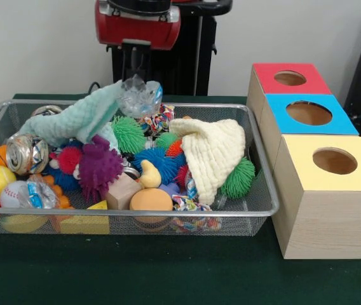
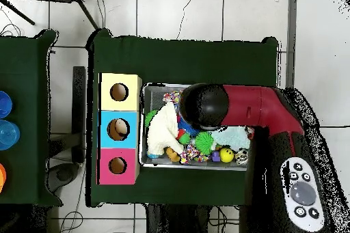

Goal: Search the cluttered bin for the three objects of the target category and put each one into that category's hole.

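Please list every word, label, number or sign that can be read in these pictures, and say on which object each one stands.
No text can be read in either view.
The crushed can carries print, too blurred to read.
The wrapper on the baseball shows marks, too small to read.
The buttons on the arm's control panel bear symbols, too small to read.

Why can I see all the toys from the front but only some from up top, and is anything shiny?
In the front view the mesh bin is evenly lit and the crushed can shows bright glare. In the overhead view the red arm covers much of the bin, so only the cream cloth, the pale blue cloth and some of the toys show beside it.
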Motion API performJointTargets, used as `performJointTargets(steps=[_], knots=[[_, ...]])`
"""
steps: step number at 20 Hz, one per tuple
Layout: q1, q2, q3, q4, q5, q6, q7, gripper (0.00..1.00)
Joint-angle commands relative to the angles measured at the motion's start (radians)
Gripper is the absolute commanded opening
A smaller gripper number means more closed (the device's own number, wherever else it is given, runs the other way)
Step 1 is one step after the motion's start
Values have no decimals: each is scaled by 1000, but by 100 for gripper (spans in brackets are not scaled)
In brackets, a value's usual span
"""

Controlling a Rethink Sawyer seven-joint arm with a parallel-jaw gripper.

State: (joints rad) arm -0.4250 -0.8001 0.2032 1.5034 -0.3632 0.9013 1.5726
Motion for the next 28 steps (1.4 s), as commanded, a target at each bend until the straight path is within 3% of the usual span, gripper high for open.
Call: performJointTargets(steps=[1, 17, 28], knots=[[42, -55, -16, 171, 35, -1, 121, 0], [115, -64, -60, 255, 70, -136, 190, 0], [199, -73, -114, 262, 105, -144, 229, 0]])
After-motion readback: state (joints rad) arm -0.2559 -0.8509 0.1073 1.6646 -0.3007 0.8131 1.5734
